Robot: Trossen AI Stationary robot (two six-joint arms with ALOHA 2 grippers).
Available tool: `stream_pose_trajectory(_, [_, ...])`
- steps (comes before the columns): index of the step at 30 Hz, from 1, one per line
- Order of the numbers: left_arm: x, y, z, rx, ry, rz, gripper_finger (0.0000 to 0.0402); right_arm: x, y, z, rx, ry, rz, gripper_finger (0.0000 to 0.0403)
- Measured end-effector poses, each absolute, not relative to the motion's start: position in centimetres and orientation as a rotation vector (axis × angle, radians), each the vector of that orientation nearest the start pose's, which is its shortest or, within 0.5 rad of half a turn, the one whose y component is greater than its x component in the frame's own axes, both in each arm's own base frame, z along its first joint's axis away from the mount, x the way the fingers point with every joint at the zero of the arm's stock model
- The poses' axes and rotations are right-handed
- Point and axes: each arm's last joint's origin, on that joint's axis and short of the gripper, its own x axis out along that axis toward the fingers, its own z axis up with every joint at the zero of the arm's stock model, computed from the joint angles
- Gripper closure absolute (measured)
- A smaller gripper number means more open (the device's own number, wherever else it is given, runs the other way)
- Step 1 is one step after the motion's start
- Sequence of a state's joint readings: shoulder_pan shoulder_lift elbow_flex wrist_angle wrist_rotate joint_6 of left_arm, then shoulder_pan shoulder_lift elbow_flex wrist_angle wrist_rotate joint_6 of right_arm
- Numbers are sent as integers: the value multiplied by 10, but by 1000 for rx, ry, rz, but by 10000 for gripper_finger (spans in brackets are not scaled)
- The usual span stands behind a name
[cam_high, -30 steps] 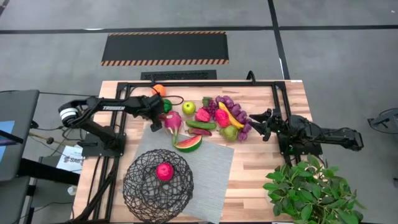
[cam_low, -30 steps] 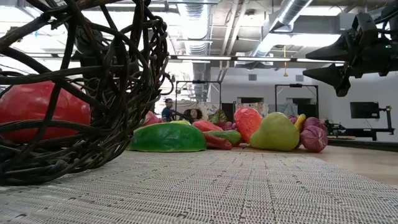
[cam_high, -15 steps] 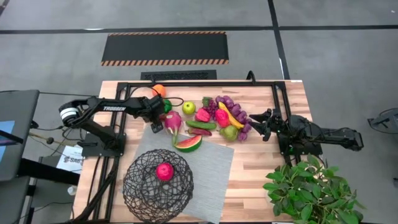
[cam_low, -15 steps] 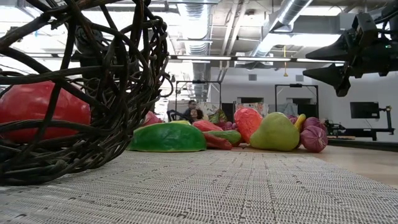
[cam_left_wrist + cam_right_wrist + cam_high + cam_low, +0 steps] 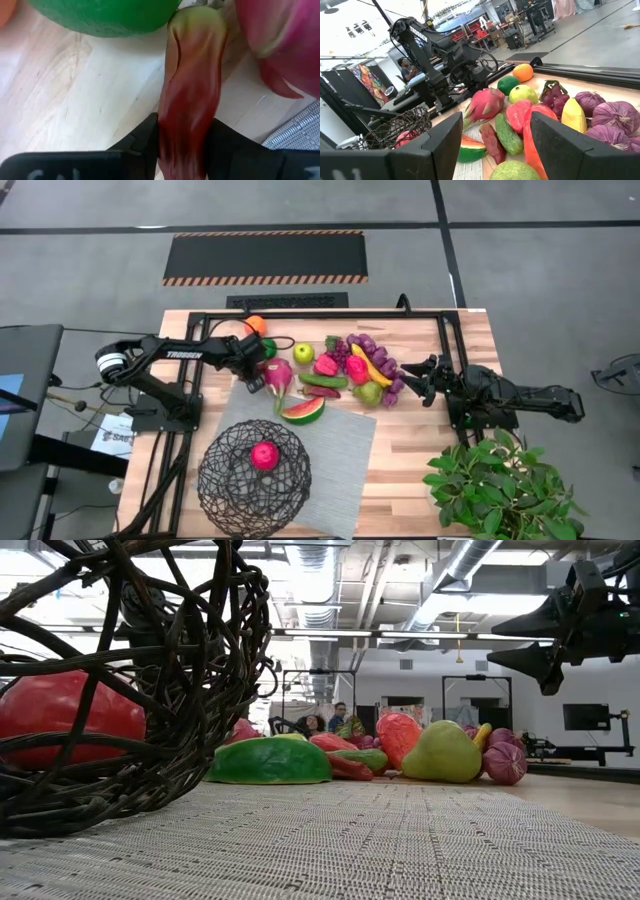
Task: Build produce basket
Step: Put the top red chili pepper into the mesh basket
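Observation:
The wire basket stands on the grey mat with a red apple inside. The rest of the produce lies in a pile on the wood and the mat's back edge: lime, pink dragon fruit, green apple, watermelon slice, banana. My left gripper points steeply down beside the dragon fruit, shut on a long red pepper. My right gripper hangs open and level at the pile's right side, holding nothing. My left gripper pinches the pepper's red part, away from its yellow-green end, between its two fingers. The fingers come from above, pointing steeply down, and lie across the pepper. The pepper lies along the wooden table top between lime and dragon fruit.
An orange sits at the far left of the pile, purple bulbs at its right. A leafy green plant stands at the near right corner. A black frame borders the table.
My left gripper has stayed beside the dragon fruit, rolled a little about its own axis, and drawn its fingers together onto the red pepper. My right arm has kept still.

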State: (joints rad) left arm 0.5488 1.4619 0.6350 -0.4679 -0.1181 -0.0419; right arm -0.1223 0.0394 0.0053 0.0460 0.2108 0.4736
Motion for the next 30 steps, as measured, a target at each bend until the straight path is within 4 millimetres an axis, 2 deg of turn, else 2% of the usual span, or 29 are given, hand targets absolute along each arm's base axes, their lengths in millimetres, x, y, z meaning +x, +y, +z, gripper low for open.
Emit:
stream_pose_trajectory(4, [190, 122, 139, -311, 1249, 640, 305, 98, -18, 167, 470, -90, -324, 148])
stream_pose_trajectory(10, [186, 120, 158, -306, 1151, 693, 303, 98, -18, 167, 497, -95, -323, 148])
stream_pose_trajectory(20, [185, 119, 213, -321, 890, 734, 303, 98, -18, 167, 503, -97, -322, 148])
stream_pose_trajectory(25, [184, 114, 244, -384, 720, 653, 303, 98, -18, 167, 503, -96, -322, 148])
stream_pose_trajectory(30, [187, 97, 271, -465, 565, 485, 303, 98, -18, 167, 503, -96, -322, 148])
